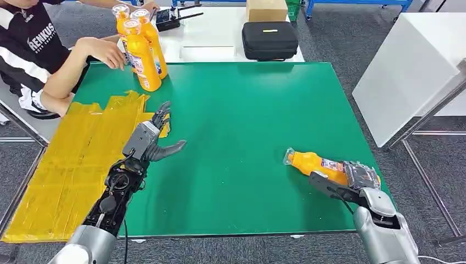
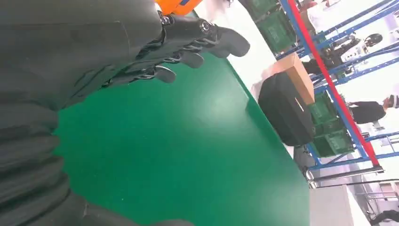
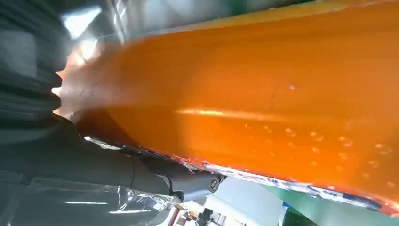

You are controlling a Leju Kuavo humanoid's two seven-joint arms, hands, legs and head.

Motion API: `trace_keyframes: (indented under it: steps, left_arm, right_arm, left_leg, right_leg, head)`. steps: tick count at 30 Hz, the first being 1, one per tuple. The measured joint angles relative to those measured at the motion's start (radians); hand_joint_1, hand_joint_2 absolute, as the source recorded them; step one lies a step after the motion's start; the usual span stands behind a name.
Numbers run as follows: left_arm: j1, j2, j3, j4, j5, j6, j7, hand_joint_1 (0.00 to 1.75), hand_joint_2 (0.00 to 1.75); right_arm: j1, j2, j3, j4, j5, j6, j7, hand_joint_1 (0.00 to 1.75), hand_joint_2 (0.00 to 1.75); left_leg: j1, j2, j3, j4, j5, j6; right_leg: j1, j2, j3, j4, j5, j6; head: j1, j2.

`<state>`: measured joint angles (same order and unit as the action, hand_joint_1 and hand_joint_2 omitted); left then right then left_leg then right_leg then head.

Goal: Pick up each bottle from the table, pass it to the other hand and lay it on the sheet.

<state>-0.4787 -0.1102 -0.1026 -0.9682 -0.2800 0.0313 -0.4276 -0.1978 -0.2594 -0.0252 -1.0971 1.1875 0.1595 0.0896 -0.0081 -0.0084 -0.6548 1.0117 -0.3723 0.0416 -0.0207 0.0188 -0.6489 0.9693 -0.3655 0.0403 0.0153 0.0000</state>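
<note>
The right hand (image 1: pixel 351 184) grasps the lying orange plastic juice bottle (image 1: pixel 319 164) near its base; the smooth bottle could slip or swing during handover to the released left hand (image 1: pixel 155 137).

A workshop or lab: grey carpet floor (image 1: pixel 340 33), blue metal racks (image 2: pixel 329 80) holding green crates (image 2: pixel 329 141), a green-topped bench (image 1: pixel 253 110), white tables (image 1: pixel 406 60) at 2 o'clock.

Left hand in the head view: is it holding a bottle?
No. The left hand hovers with fingers apart over the green table, holding nothing, beside the yellow sheet.
</note>
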Motion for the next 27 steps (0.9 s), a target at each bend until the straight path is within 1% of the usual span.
trace_keyframes:
  steps: [3,5,16,18,20,22,23,24,25,26,27]
  left_arm:
    - [0.000,0.000,0.000,0.000,0.000,0.000,0.000,0.00,1.75]
    - [0.000,0.000,0.000,0.000,0.000,0.000,0.000,0.00,1.75]
    - [-0.012,0.000,0.000,0.009,0.003,0.000,0.002,0.00,1.75]
    - [-0.014,0.000,-0.001,0.012,0.005,0.000,0.001,0.00,1.75]
    - [-0.011,0.000,-0.002,0.013,0.006,-0.006,-0.002,0.00,1.75]
    - [0.000,0.002,-0.018,0.004,-0.007,-0.082,-0.028,0.00,1.75]
    - [0.010,0.002,-0.036,-0.016,-0.011,-0.120,-0.018,0.00,1.75]
    - [0.023,-0.006,-0.067,-0.049,-0.007,-0.148,0.007,0.00,1.75]
    - [0.033,-0.014,-0.102,-0.081,0.008,-0.165,0.024,0.00,1.75]
    - [0.041,-0.018,-0.135,-0.108,0.024,-0.171,0.037,0.00,1.75]
    - [0.047,-0.021,-0.171,-0.138,0.042,-0.176,0.048,0.00,1.75]
  right_arm:
    - [0.000,0.000,0.000,0.002,0.000,0.000,0.000,1.68,1.75]
    - [-0.001,0.000,0.000,0.002,0.000,0.000,0.000,1.75,1.75]
    - [-0.008,0.002,0.000,0.010,0.005,0.004,-0.005,1.75,1.75]
    - [-0.006,0.011,-0.003,0.007,-0.005,-0.024,-0.023,1.75,1.75]
    - [0.002,0.036,-0.015,-0.011,-0.050,-0.094,-0.061,1.75,1.75]
    - [0.010,0.088,-0.048,-0.051,-0.190,-0.164,-0.191,1.75,1.75]
    - [0.009,0.140,-0.066,-0.066,-0.353,-0.207,-0.332,1.75,1.75]
    - [0.003,0.202,-0.062,-0.081,-0.556,-0.264,-0.467,1.75,1.75]
    - [-0.009,0.255,-0.039,-0.087,-0.697,-0.302,-0.541,1.75,1.75]
    - [-0.026,0.290,-0.014,-0.089,-0.782,-0.323,-0.571,1.75,1.75]
    - [-0.043,0.318,0.016,-0.089,-0.849,-0.338,-0.577,1.75,1.75]
  left_leg:
    - [0.000,0.000,0.000,0.000,-0.001,-0.001]
    - [0.000,0.000,0.000,0.000,-0.001,-0.001]
    - [0.000,0.000,0.000,0.000,-0.001,-0.001]
    - [0.000,0.000,0.000,0.000,-0.001,-0.001]
    - [0.000,0.000,0.000,0.000,0.000,-0.001]
    - [0.001,0.002,-0.003,0.000,0.000,-0.001]
    - [0.001,0.006,-0.005,0.000,0.000,-0.002]
    - [0.000,0.010,-0.007,0.000,0.000,-0.002]
    - [0.000,0.011,-0.009,0.000,0.002,-0.003]
    - [0.001,0.011,-0.010,0.000,0.003,-0.003]
    - [0.002,0.010,-0.011,0.000,0.005,-0.004]
  right_leg:
    - [0.000,0.000,0.000,0.000,-0.001,0.001]
    - [0.000,0.000,0.000,0.000,-0.001,0.001]
    - [0.000,0.000,0.001,0.000,-0.001,0.001]
    - [0.000,0.000,0.001,0.000,0.000,0.001]
    - [0.000,0.000,0.001,0.000,0.000,0.001]
    - [0.001,0.001,-0.001,0.001,0.004,-0.002]
    - [0.001,0.005,-0.004,0.001,0.007,-0.003]
    - [0.000,0.010,-0.008,0.002,0.008,-0.002]
    - [0.000,0.011,-0.012,0.002,0.009,-0.002]
    - [0.001,0.011,-0.014,0.002,0.009,-0.003]
    - [0.001,0.010,-0.014,0.002,0.008,-0.003]
  head:
    - [0.000,0.000]
    - [0.000,0.000]
    - [0.000,0.000]
    - [0.000,0.000]
    - [0.000,0.000]
    - [0.002,0.000]
    - [0.000,0.000]
    - [-0.001,0.000]
    - [-0.002,0.000]
    - [-0.003,0.000]
    - [-0.002,0.000]
